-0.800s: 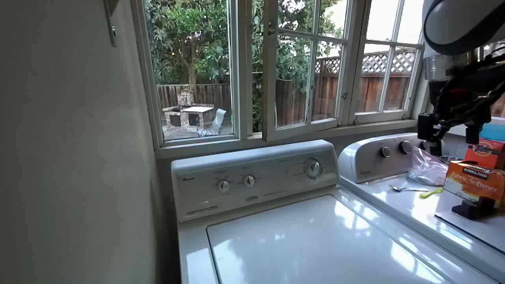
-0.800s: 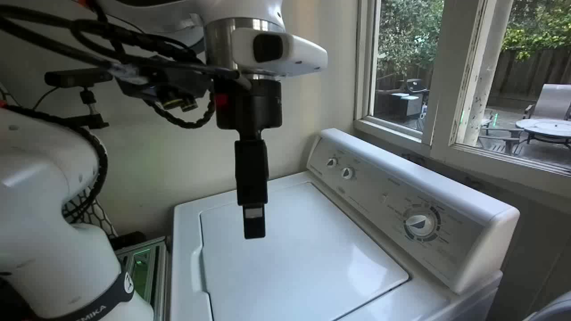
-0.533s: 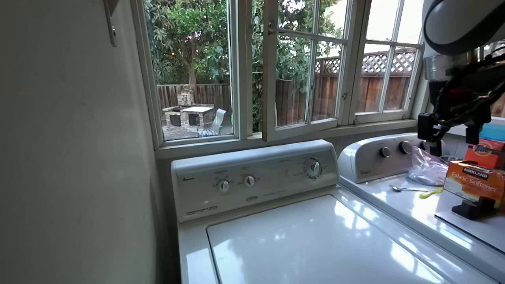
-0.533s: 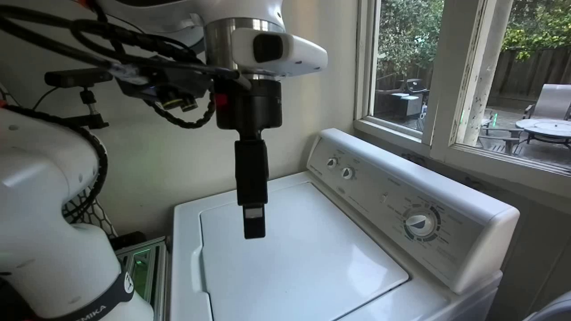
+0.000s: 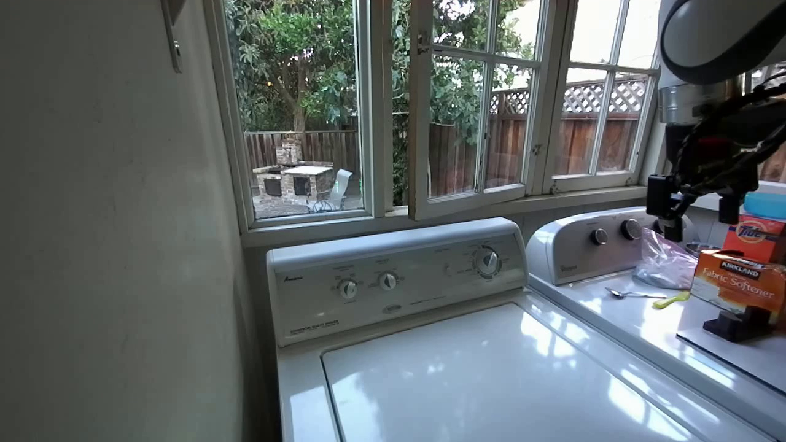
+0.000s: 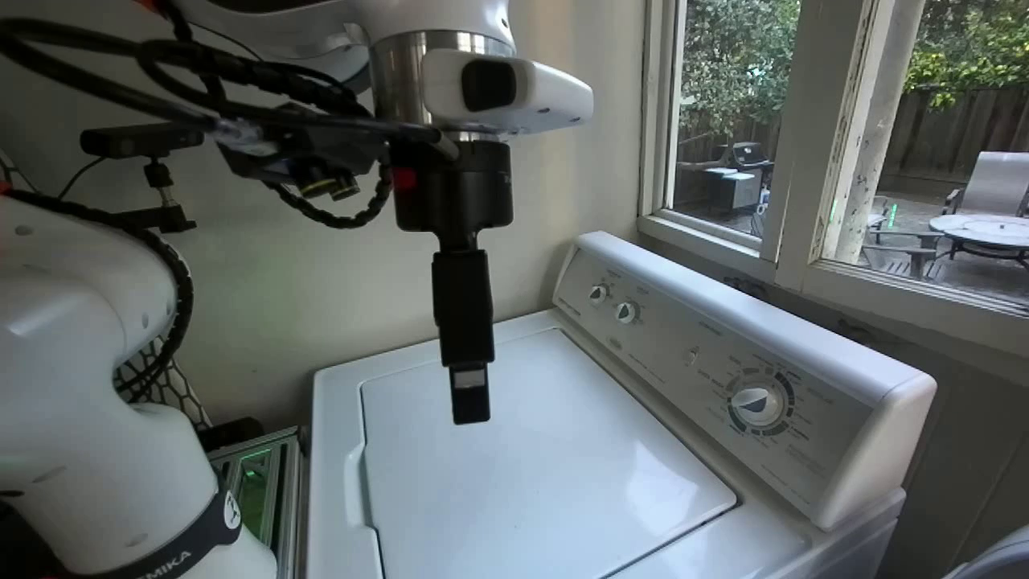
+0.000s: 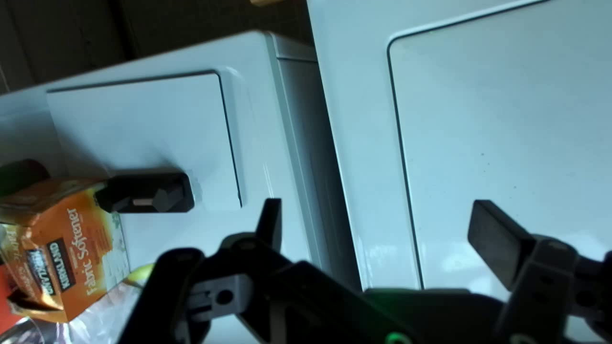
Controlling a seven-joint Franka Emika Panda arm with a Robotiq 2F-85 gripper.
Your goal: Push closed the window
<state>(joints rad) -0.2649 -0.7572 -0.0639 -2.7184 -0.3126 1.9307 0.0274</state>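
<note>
Claw [image 7: 380, 227]: spread wide in wrist view, holding nothing; lone fingertip [image 6: 471, 402] in an exterior view. Fabric-softener carton [image 7: 81, 253]: lower left of wrist view, unclear contents. Clear bag [image 5: 666, 261]: right side of an exterior view, indistinct contents. Window [image 5: 485, 92]: ajar, upper middle of an exterior view.

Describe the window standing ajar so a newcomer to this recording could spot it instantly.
In an exterior view, start at the foreground washer, then the largest dial on its control panel. Above that dial is a white-framed window. Unlike the wide window and slim window flanking it, both looking shut, it stands angled inward.
</note>
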